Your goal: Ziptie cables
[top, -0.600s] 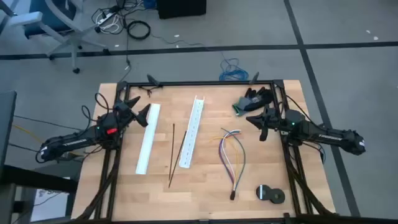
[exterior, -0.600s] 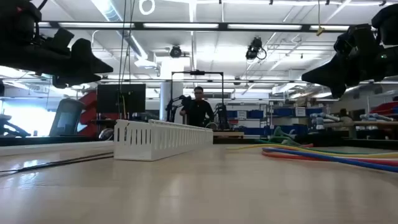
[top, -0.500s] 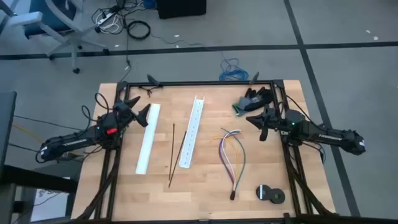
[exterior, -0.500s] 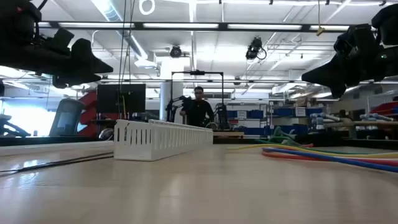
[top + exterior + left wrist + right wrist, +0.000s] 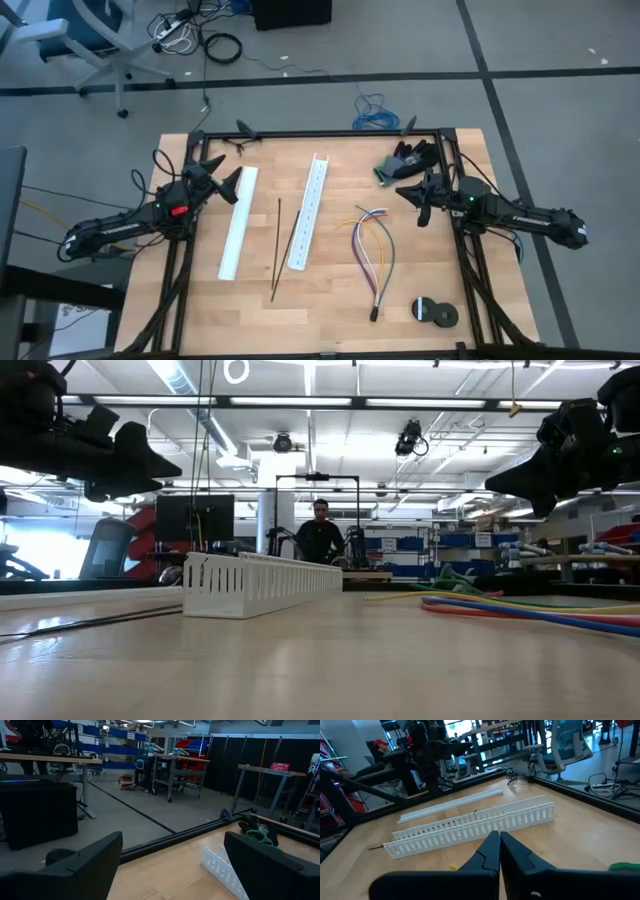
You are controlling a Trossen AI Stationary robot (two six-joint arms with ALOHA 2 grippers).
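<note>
The cables (image 5: 372,250) lie loose on the right half of the wooden table, their small dark end (image 5: 374,314) toward the near edge; the low view shows them as coloured lines (image 5: 530,610). The zipties (image 5: 282,245) lie flat, left of the white slotted channel (image 5: 308,212). My left gripper (image 5: 225,182) hovers open above the table's far left, its fingers wide apart in the left wrist view (image 5: 172,870). My right gripper (image 5: 410,195) hovers shut above the far right, beyond the cables' far ends (image 5: 499,850).
A flat white strip (image 5: 238,222) lies left of the zipties. Dark and green gloves (image 5: 405,162) sit at the far right corner, and a black tape roll (image 5: 435,312) near the right near corner. A black frame (image 5: 330,133) borders the table. A person (image 5: 320,538) stands far behind.
</note>
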